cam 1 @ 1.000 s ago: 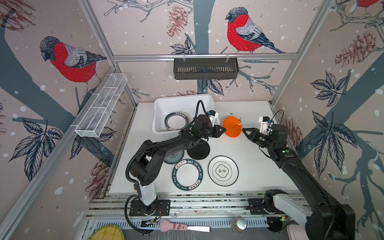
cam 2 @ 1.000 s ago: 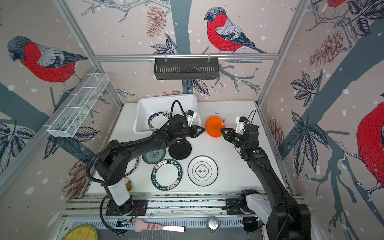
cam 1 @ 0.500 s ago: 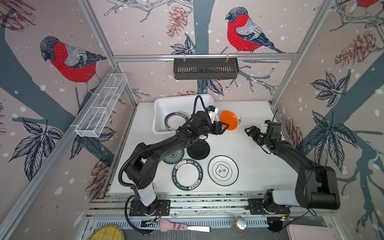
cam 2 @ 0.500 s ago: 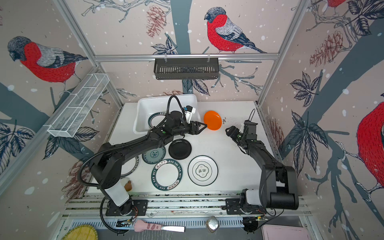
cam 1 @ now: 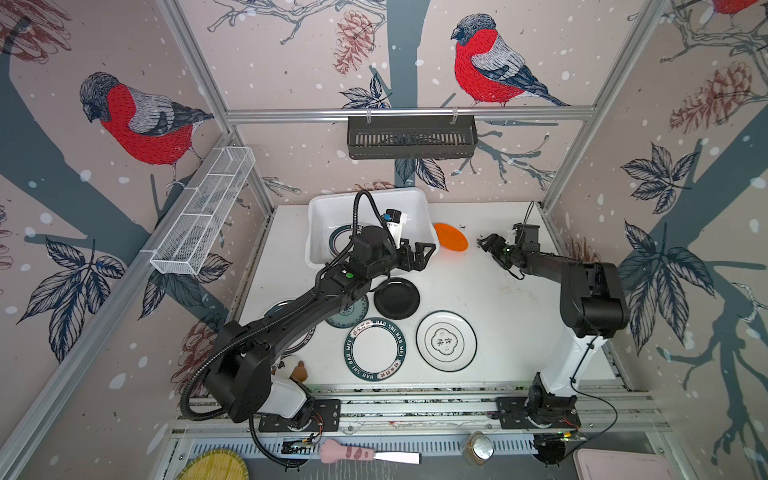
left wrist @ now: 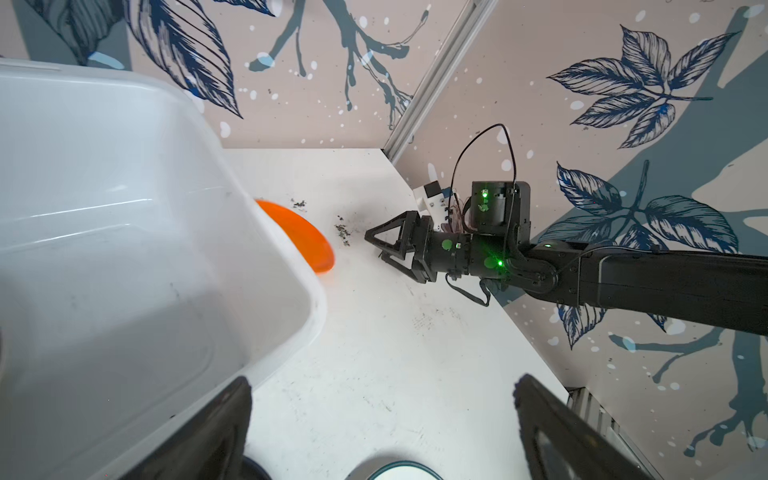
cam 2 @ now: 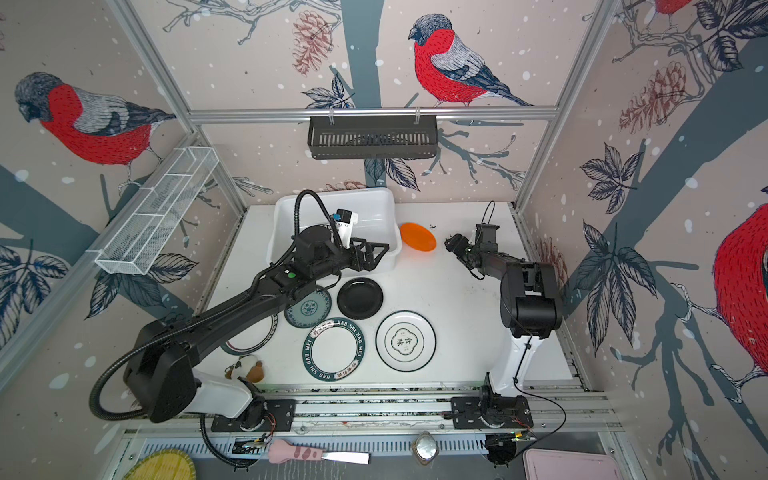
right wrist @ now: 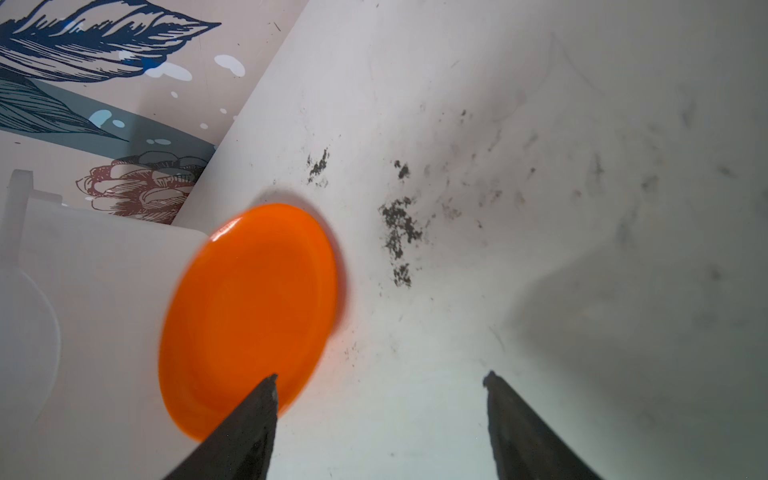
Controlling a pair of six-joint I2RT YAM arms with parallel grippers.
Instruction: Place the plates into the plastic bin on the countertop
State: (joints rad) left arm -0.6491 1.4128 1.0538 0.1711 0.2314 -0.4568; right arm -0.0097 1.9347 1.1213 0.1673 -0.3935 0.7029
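Left gripper (cam 1: 429, 250) has its fingers (left wrist: 216, 432) spread about as wide as they go with nothing between them. It's hanging over the front right corner of the plastic bin (cam 1: 328, 216), one finger over the rim and the other over bare countertop (cam 1: 478, 299). Over on the right, the right gripper (cam 1: 484, 243) has its fingers (right wrist: 523, 424) parted too, and they're empty. It points at the orange plate (cam 1: 451, 237) but sits apart from it in both top views. That plate is outside the bin, on the countertop right up against the bin's right wall. It looks tilted, and I can't tell if it's leaning on the wall or only touching it, since it's smeared in the right wrist view (right wrist: 249, 307). Room-wise, there's a strip of open countertop with dark specks (right wrist: 399, 232) between the orange plate and the right gripper, and a big bare patch nearer the front. The right gripper is close to the right-hand frame rail (cam 1: 544, 224). One teal-rimmed plate (cam 1: 337, 240) lies flat in the bin, half hidden by the arm. Out front, left to right: the teal patterned plate (cam 1: 353, 312), the lettered-rim plate, the glossy black plate (cam 1: 396, 298) and the cream plate (cam 1: 446, 341), all flat.
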